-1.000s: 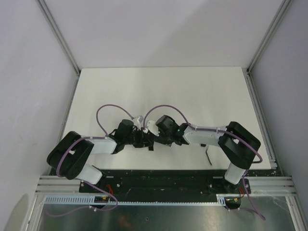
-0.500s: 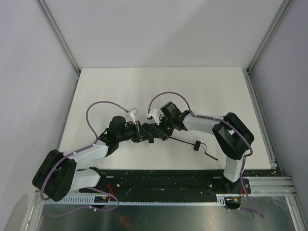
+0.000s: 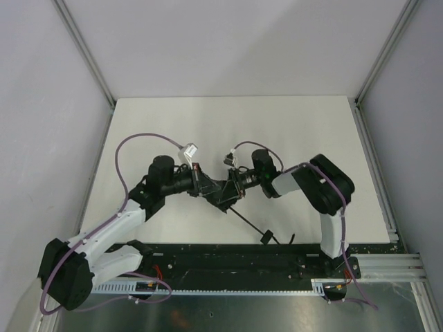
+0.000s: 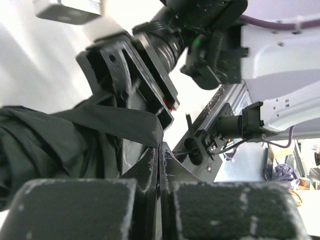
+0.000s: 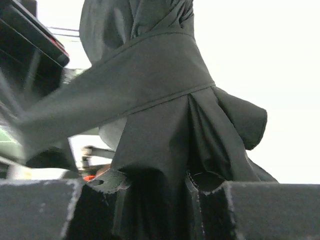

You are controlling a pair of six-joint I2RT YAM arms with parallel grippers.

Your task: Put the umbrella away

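1. Tools: the left gripper (image 4: 160,152) has its jaws pressed together, pinching the strap (image 4: 115,122) of the umbrella (image 4: 50,150). The right gripper (image 5: 159,182) is clamped on bunched canopy fabric.
2. Location: the umbrella hangs between both grippers over the table (image 3: 277,131), with its handle (image 3: 265,237) trailing toward the bases.
3. Recommendation: draw the strap taut around the canopy while the right grip steadies the bundle.

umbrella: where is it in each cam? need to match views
Top external: umbrella mid-table, between the two sets of jaws, shaft trailing toward the near-right edge.
Left wrist: umbrella bunched at lower left, its strap running into the shut left jaws.
Right wrist: umbrella fills the middle, down into the right jaws.
Shared landmark: the right jaws, seen right of the bundle, upper middle, and bottom edge respectively.
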